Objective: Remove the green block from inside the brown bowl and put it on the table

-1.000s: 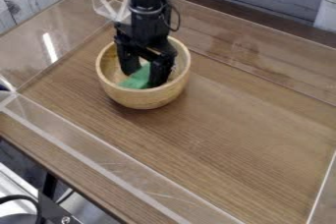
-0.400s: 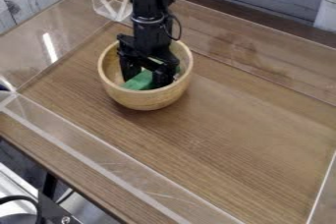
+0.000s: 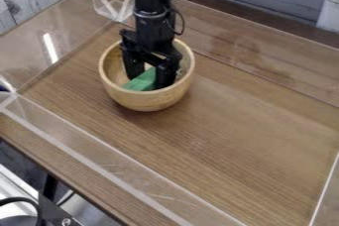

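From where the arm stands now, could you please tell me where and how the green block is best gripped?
Grip the green block across its narrow width near its middle, coming straight down from above. It lies low inside the brown bowl, whose thick rim blocks any sideways approach. The open tool already straddles it.

Brown wood-grain table (image 3: 225, 141) with clear acrylic walls along its edges, round light-tan wooden bowl (image 3: 117, 88) resting directly on it, left of centre

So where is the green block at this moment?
In the camera view the green block lies inside the brown bowl, left of centre on the table, with the open gripper lowered into the bowl over it.
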`<control>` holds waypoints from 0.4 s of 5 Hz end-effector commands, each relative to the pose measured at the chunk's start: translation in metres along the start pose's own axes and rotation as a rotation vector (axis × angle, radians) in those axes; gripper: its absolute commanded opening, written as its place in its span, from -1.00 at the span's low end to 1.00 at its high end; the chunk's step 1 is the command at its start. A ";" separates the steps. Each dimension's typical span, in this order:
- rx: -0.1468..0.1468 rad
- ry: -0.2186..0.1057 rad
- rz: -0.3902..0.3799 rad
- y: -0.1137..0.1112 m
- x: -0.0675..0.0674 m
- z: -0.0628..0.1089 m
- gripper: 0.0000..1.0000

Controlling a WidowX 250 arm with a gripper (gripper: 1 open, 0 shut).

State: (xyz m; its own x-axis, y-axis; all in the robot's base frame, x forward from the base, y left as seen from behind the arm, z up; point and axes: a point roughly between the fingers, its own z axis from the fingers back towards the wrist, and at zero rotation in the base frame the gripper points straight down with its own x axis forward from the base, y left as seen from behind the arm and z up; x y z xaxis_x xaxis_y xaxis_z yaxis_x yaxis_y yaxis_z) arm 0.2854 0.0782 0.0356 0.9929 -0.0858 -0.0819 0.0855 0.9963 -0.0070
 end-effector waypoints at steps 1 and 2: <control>0.027 -0.052 0.014 0.010 0.013 0.011 1.00; 0.024 -0.049 0.019 0.013 0.015 0.006 1.00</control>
State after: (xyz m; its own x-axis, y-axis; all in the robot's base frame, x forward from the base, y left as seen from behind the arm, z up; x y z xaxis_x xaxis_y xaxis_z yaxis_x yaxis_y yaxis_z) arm 0.2932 0.0849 0.0312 0.9946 -0.0723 -0.0749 0.0726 0.9974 0.0009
